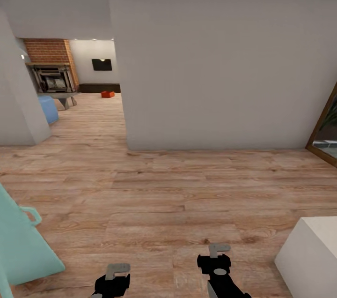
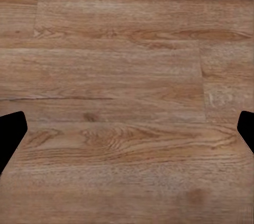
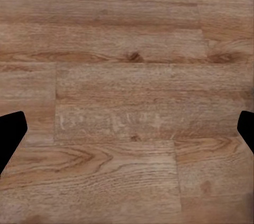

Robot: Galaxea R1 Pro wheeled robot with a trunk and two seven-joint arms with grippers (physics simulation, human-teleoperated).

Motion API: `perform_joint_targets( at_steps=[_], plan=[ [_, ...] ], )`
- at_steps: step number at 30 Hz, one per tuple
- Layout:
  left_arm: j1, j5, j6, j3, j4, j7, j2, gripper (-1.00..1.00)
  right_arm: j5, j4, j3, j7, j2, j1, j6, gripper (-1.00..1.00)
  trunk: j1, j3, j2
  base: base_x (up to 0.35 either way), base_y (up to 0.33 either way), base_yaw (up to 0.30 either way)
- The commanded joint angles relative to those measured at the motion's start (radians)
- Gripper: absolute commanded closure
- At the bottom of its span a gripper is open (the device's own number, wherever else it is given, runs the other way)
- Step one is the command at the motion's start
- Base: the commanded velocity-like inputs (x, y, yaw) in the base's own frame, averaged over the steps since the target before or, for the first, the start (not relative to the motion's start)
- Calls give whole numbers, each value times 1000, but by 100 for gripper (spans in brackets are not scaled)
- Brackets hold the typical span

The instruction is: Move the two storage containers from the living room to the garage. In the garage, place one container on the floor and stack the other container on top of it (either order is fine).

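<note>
Far off through the opening at the left lies the living room [image 1: 89, 78], with its brick fireplace [image 1: 51, 66], wall TV [image 1: 101, 64] and dark low cabinet [image 1: 99, 87]. One orange-red storage container [image 1: 107, 94] sits there on the wood planks in front of the cabinet. My left gripper [image 1: 117, 270] and right gripper [image 1: 218, 249] hang low at the near edge, far from it. In the wrist views, both the left gripper [image 2: 127, 134] and the right gripper [image 3: 127, 134] are open over bare planks, holding nothing. The garage is out of view.
A big white wall block [image 1: 210, 63] stands straight ahead, with the passage running along its left side. A pale wall corner [image 1: 18, 110] and a blue sofa [image 1: 48, 108] edge that passage. Close by are a teal object [image 1: 23, 246] at left, a white box [image 1: 311, 256] at right, and a wood-framed glass door [image 1: 325, 129].
</note>
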Motion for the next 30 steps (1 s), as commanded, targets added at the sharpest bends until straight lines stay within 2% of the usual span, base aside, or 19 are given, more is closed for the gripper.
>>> perform_joint_targets(
  at_steps=[1,13,15,18,20,22,23,25,27,30],
  plan=[
    [-1,9,-4,-9,1,6,1,-100,6,-2,5,-7,0,0,10,-100,1,-1,-1,335,0,0],
    [-1,13,3,-9,-5,1,8,-100,-1,-4,5,-14,3,0,11,-100,1,-1,-1,335,0,0],
    [-1,15,5,-8,-8,-5,10,-100,-1,-9,6,-40,5,0,11,-100,1,-1,-1,335,0,0],
    [-1,14,19,-9,-36,-28,12,-100,-4,-14,7,-148,13,0,12,-100,1,-1,-1,326,0,0],
    [-1,12,39,-10,-64,-41,15,-100,-5,-13,7,-172,16,0,12,-100,1,-1,-1,291,0,0],
    [-1,12,51,-10,-92,-52,28,-100,-5,-11,7,-185,18,0,13,-100,1,-1,-1,241,0,0],
    [0,14,56,-8,-106,-56,50,-100,-5,-10,8,-189,21,0,13,-100,1,-1,-1,207,0,0],
    [0,17,59,-6,-116,-62,79,-100,-5,-10,8,-191,24,0,13,-100,1,-1,-1,191,0,0],
    [0,19,57,-4,-125,-93,116,-100,-4,-12,10,-193,29,0,12,-100,1,-1,-1,168,0,0],
    [1,21,51,-1,-129,-119,132,-100,-3,-15,11,-191,27,0,12,-100,1,-1,-1,156,0,0]
  ],
)
